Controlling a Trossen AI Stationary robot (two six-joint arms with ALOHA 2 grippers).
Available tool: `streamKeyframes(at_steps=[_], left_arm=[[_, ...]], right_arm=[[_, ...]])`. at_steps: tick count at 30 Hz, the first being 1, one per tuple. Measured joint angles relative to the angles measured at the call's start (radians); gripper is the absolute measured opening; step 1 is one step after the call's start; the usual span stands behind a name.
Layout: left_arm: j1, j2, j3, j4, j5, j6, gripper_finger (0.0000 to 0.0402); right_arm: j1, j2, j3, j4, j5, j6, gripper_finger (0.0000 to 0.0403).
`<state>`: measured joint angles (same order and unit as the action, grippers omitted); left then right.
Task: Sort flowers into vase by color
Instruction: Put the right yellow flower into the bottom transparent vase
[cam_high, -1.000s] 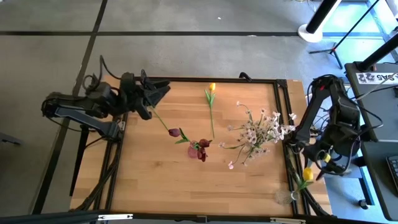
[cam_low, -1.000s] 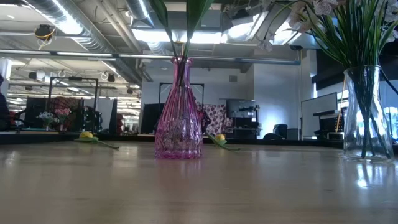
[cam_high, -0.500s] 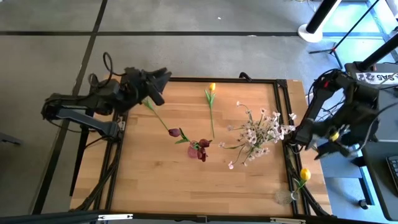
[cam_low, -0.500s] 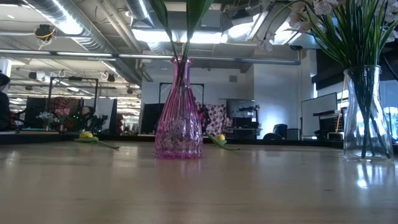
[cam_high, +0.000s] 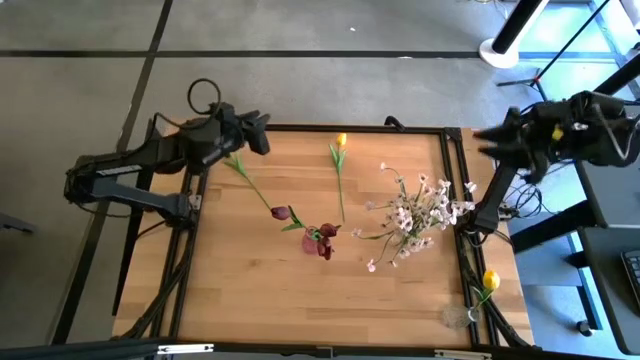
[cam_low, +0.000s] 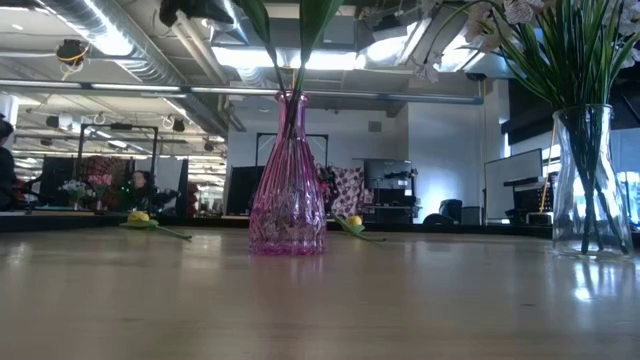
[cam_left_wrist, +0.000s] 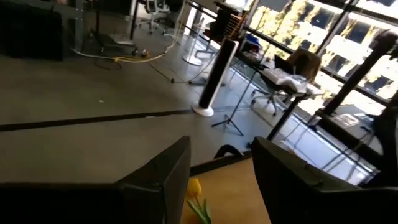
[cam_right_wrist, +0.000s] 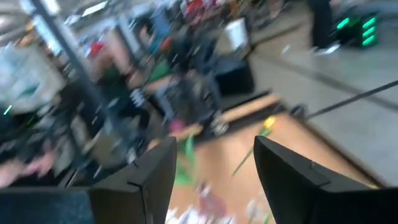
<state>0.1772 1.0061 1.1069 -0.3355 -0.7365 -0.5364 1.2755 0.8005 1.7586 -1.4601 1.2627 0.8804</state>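
The left end effector (cam_high: 258, 121), fingers parted, is hovering at the worktop's (cam_high: 250, 280) upper-left corner, nearer than the open right end effector (cam_high: 483, 135) to a yellow tulip, whose stem is running diagonally toward it.

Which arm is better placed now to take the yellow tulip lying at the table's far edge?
Probably left: the left hand hovers near the yellow tulip, empty and open. The right hand is beyond the table's right edge.
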Motion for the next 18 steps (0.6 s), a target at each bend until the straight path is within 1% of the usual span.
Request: streamKeyframes(at_steps=[4, 8, 13, 18], left_arm=[[0.070, -0.001, 0.000, -0.004, 0.051, 0.046, 0.0167], [0.124, -0.001, 0.000, -0.005, 0.129, 0.094, 0.0167], [0.184, 0.000, 0.000, 0.003, 0.153, 0.128, 0.0167], [0.223, 0.001, 0.000, 0.026, 0.189, 0.128, 0.0167]], right_arm=[[0.000, 0.000, 0.023, -0.009, 0.154, -0.027, 0.0214], [0.000, 0.001, 0.004, 0.002, 0.254, -0.025, 0.0214], [-0.008, 0.003, -0.056, 0.062, 0.268, -0.025, 0.0214], [-0.092, 0.024, -0.130, 0.164, 0.273, -0.030, 0.0214]])
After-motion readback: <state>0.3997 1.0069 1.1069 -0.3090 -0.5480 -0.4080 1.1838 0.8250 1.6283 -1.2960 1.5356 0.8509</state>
